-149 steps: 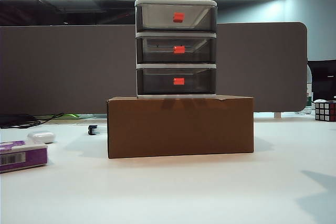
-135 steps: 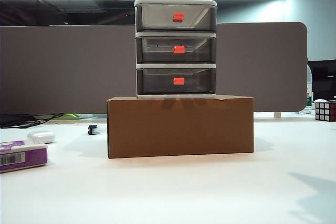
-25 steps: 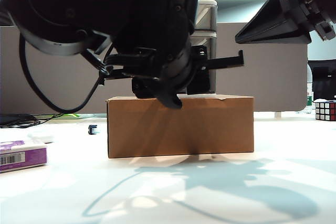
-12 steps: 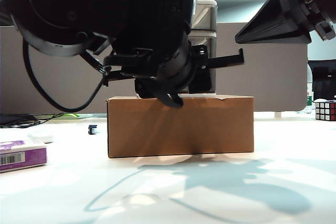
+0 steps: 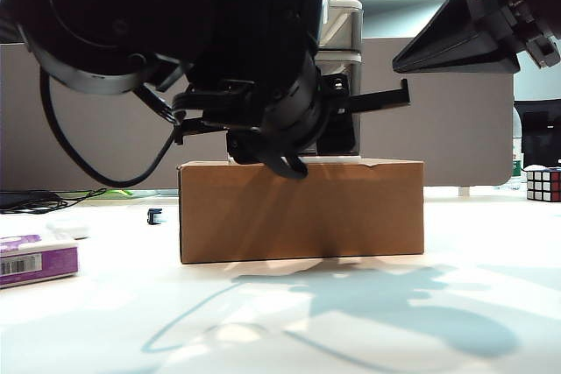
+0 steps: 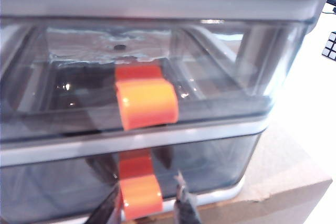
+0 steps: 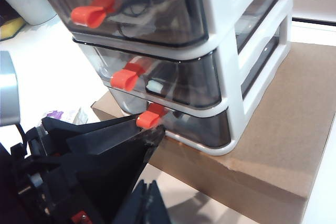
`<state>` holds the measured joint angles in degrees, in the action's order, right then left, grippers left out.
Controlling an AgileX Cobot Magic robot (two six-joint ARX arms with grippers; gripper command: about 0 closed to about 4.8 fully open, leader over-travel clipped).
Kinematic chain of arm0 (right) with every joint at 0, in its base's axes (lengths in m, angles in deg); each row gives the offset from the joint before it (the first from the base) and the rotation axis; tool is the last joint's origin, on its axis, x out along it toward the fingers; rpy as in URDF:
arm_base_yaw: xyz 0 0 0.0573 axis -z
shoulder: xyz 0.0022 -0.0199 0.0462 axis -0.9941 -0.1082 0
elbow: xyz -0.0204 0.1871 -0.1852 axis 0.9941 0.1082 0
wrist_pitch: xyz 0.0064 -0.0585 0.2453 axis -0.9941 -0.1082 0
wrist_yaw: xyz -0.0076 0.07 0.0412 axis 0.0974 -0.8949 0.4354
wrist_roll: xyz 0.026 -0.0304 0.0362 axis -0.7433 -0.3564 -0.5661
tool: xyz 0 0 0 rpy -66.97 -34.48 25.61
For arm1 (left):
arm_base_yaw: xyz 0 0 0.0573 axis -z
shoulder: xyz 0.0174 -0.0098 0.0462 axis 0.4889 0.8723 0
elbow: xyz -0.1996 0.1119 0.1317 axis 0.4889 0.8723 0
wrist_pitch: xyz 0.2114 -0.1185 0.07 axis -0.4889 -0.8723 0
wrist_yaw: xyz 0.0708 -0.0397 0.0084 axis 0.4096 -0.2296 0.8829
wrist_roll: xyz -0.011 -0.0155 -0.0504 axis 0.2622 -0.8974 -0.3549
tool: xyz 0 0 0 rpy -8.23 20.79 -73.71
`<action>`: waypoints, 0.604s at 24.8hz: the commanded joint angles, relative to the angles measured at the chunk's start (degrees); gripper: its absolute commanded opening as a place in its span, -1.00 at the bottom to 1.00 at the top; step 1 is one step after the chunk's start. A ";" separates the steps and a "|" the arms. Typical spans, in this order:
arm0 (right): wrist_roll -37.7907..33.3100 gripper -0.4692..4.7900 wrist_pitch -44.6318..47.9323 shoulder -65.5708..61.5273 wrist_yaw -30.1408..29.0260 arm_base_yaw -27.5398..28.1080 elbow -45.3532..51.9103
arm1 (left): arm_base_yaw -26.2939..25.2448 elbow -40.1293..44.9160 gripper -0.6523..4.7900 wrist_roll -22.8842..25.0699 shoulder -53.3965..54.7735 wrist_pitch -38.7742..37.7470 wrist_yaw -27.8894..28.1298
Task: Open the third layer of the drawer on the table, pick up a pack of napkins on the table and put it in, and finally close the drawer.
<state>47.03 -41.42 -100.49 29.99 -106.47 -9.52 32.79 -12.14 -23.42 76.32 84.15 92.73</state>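
Your table (image 5: 491, 304) is the big white surface under everything. On it, mid-scene in the exterior view, sits the brown cardboard box (image 5: 302, 209), and the drawer (image 7: 226, 61) cabinet stands on top of that box, a white frame with 3 smoky clear drawers stacked.

Your left arm (image 5: 175, 32) fills the upper left of the exterior view and hides most of the cabinet. Your right arm (image 5: 478, 15) hangs high at the upper right, well apart from the cabinet; its wrist camera looks down on the cabinet's front corner. The right gripper (image 7: 144, 203) is shut, with nothing in it.

The third layer (image 6: 210, 166) sits pushed in, flush with the 2 drawers above it. The left gripper (image 6: 149, 205) is right at its front, with 1 dark finger on each side of the red-orange knob (image 6: 139, 195). The jaws are partly open, narrow enough to flank the knob closely, but you cannot tell whether the pads press on it.

The pack of napkins (image 5: 37, 260) lies flat on the table at the far left, well apart from the box, purple and white with its barcode label facing the camera. At the far right edge sits a small puzzle cube (image 5: 543, 185).
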 commanded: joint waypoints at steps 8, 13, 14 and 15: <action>0.22 -0.84 0.66 0.04 -0.13 -0.07 -0.35 | -1.62 -0.50 -0.32 0.22 0.24 2.01 0.87; 0.22 -0.84 0.66 0.04 -0.11 -0.07 -0.35 | -1.62 -0.50 -0.47 0.20 0.26 2.01 0.85; 0.22 -0.84 0.66 0.04 -0.11 -0.07 -0.35 | -1.62 -0.50 -0.53 0.20 0.26 2.01 0.85; 0.22 -0.84 0.66 0.04 -0.11 -0.07 -0.35 | -1.62 -0.50 -0.57 0.13 0.26 2.01 0.85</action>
<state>47.03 -41.47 -100.53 29.99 -106.47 -9.52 31.16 -12.14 -23.42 76.65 85.44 93.18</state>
